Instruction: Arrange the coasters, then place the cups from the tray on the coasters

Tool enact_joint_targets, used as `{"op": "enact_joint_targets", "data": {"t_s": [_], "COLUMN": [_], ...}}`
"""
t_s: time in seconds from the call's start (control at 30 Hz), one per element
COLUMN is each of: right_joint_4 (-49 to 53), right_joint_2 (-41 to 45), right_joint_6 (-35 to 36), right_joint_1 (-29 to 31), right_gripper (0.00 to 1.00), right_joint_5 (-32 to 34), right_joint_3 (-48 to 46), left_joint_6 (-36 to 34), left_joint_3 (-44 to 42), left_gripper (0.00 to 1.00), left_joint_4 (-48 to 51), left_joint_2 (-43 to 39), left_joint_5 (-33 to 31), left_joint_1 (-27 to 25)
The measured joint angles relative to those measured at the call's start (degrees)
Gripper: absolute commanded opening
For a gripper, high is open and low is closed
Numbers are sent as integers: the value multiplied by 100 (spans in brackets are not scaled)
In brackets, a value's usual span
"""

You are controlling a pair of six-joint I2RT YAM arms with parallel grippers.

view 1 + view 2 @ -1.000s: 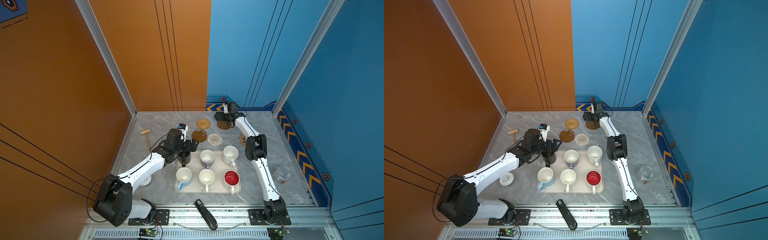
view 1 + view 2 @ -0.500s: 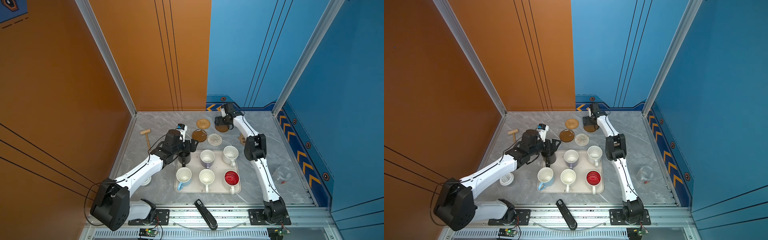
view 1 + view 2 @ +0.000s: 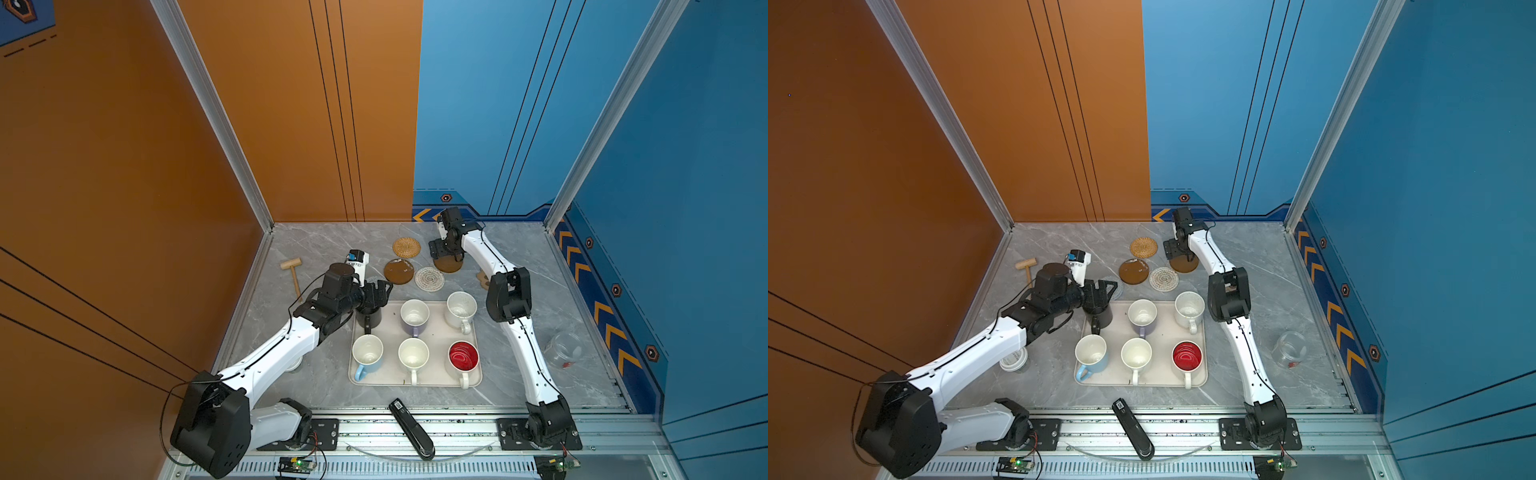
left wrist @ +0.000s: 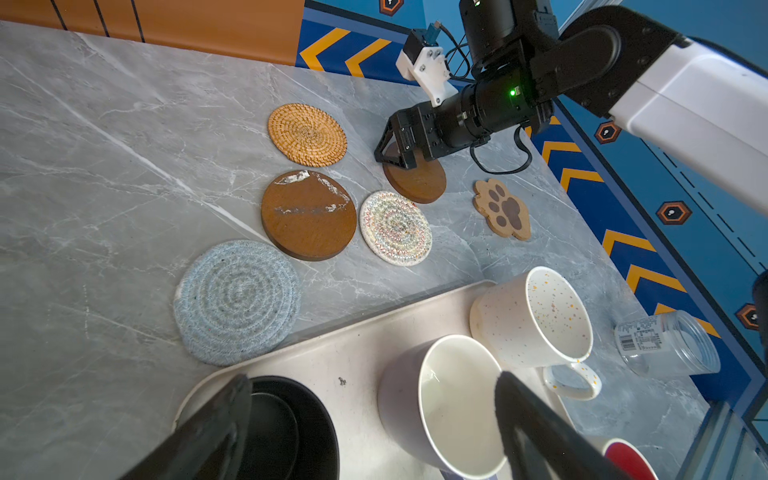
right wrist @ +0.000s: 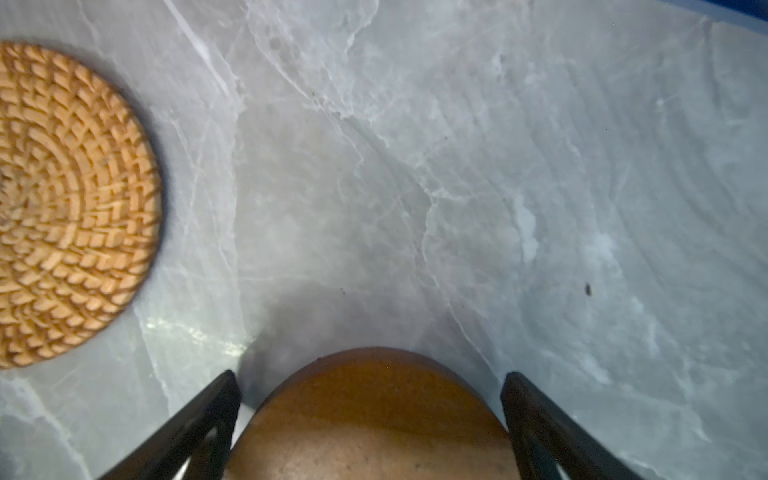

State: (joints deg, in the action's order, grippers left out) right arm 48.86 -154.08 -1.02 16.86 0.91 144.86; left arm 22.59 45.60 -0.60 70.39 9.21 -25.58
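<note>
Near the bench's left edge lay a small wooden mallet. Closer to the front edge, a white round lid showed from under my left arm. My left gripper hung with its jaws spread wide over the black mug, and it pinched nothing. That mug stood in the far left corner of the tray. The grey crocheted coaster lay on the bench just beside that corner.

All six cups stood upright on the tray. In the far row, after the black one, came the lavender mug and the speckled cream mug. In the near row stood the light blue mug, the plain white mug and the white mug with the red inside.

Between the tray and the bench's far edge lay the large brown disc, streaked with white, and the white crocheted coaster just beside it. The rattan coaster lay nearer the far edge.

My right gripper was low over the bench with its jaws wide apart. The smaller brown disc lay flat between them, with a gap on each side in the right wrist view. I could not tell whether a fingertip touched it. The paw-shaped coaster lay to its right, apart from it. A clear glass jar lay near the bench's right edge.
</note>
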Motion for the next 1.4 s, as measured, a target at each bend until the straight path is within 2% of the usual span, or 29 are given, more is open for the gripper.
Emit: {"op": "enact_joint_targets", "data": {"t_s": [0.2,1.4], "right_joint_4": [68,-39], "right_joint_2": [304,1386], "right_joint_6": [-50,-243], "right_joint_1": [-59,-114], "right_gripper": [90,88], "right_joint_5": [26,28], "right_joint_3": [-496,-2339], "left_joint_6": [0,85], "left_joint_3": [-24,-31], "left_gripper": [92,93], "left_joint_4": [-2,42], "left_joint_2": [-72,-476], "left_joint_5": [0,2], "left_joint_1": [9,9]}}
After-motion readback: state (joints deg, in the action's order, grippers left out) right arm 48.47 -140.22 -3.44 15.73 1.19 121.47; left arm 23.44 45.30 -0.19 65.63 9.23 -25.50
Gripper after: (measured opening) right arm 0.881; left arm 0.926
